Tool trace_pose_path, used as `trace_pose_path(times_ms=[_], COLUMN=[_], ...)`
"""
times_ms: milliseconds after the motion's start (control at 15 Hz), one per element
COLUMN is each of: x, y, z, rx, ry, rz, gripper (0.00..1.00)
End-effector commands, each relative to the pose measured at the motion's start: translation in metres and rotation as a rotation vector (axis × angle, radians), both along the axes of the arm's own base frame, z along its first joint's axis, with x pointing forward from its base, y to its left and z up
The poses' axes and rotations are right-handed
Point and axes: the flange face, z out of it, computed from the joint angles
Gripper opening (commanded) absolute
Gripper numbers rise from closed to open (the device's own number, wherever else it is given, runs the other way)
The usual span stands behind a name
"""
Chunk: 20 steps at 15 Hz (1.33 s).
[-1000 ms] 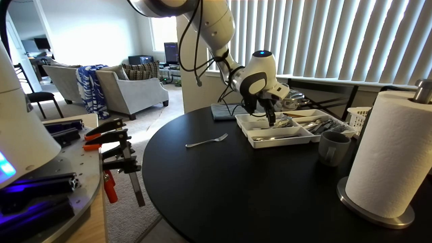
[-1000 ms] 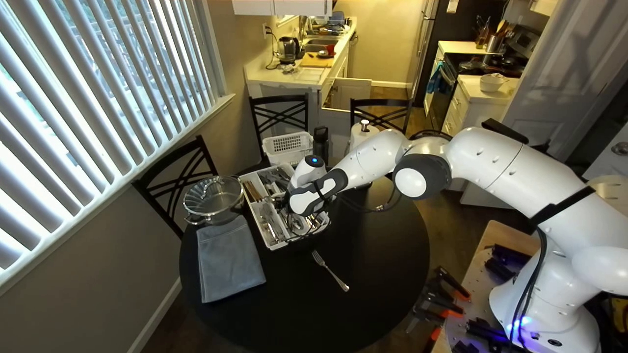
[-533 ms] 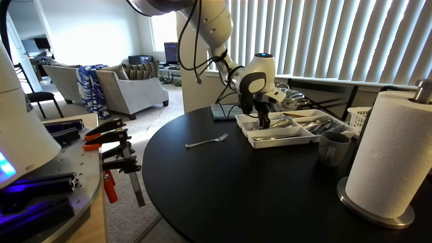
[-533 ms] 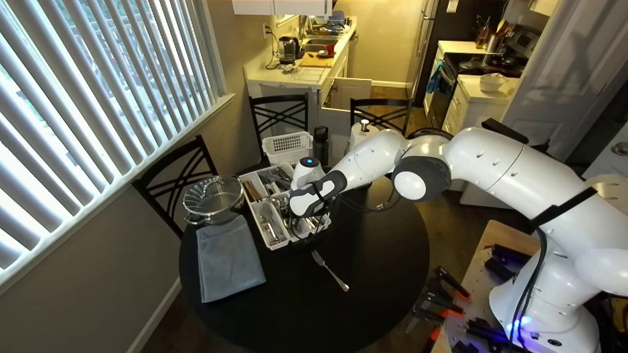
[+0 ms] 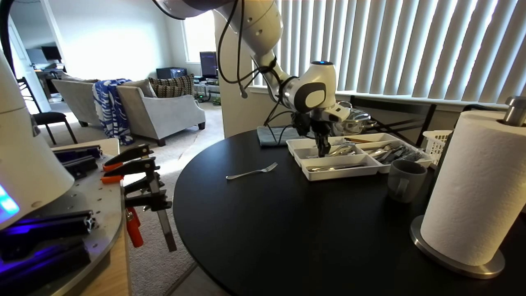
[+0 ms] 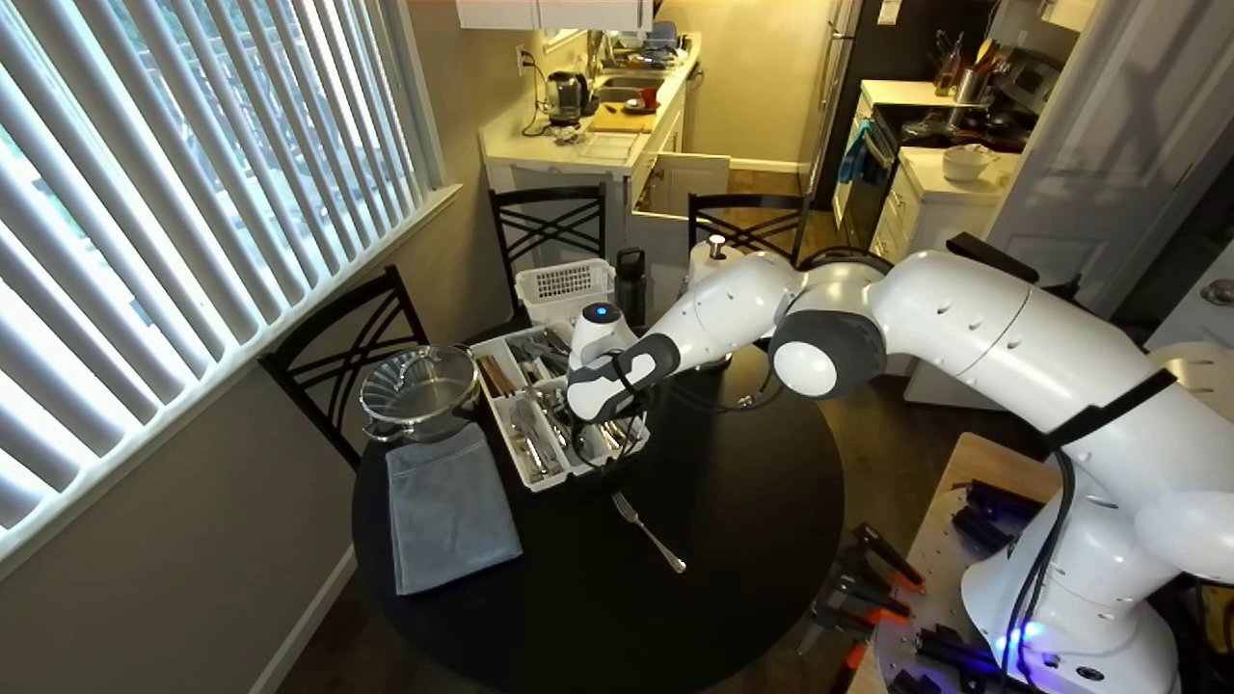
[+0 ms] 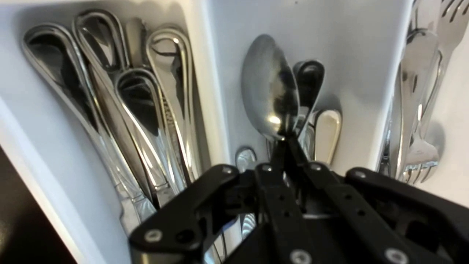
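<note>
White robot arm (image 6: 733, 304) stretched over a round black table (image 6: 578, 617), its end bent downward, white cutlery tray (image 5: 341, 174) beneath, gripper (image 7: 288, 145) pointing into a middle compartment (image 7: 351, 44), jaws pinched narrow on the neck of a spoon (image 7: 269, 86) there

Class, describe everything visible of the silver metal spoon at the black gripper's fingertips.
The silver metal spoon has a smooth, shiny oval bowl with a bright glint near the neck. In the wrist view it runs roughly lengthwise in a white plastic tray compartment, beside other metal cutlery. The black two-fingered gripper appears shut on its neck, hiding the handle; whether it is lifted is unclear.
</note>
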Motion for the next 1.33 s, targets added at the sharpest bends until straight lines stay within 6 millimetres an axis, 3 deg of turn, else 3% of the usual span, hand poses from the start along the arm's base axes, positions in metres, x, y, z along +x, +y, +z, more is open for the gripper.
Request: trace_pose_path(times_ms=[0, 600, 667, 733, 1267], x=[-0.011, -0.018, -0.017, -0.013, 0.011], y=[0.002, 0.009, 0.009, 0.009, -0.016], z=[0.011, 0.030, 0.028, 0.025, 0.027], rx=[-0.035, -0.062, -0.060, -0.060, -0.100], ry=[0.011, -0.051, -0.051, -0.051, -0.074], rz=[0.005, 0.022, 0.025, 0.024, -0.007], gripper=[0.01, 0.01, 0.20, 0.02, 0.00])
